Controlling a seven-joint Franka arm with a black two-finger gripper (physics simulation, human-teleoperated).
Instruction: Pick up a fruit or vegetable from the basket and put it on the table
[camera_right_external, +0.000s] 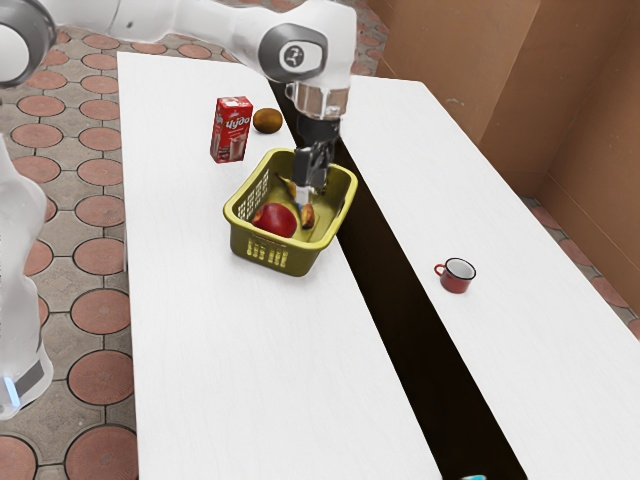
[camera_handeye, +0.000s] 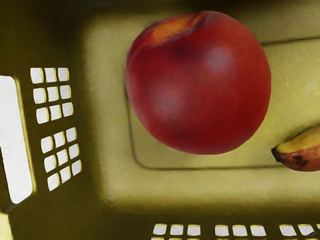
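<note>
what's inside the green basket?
A round red fruit and a banana. In the exterior view the end effector covers part of the banana and basket interior; can't tell what else, if anything, is behind it.

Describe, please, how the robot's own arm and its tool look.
The arm is white, with smooth rounded segments and grey joint caps, one bearing a round emblem. A blue light strip marks its lower part. The tool is mostly black.
</note>
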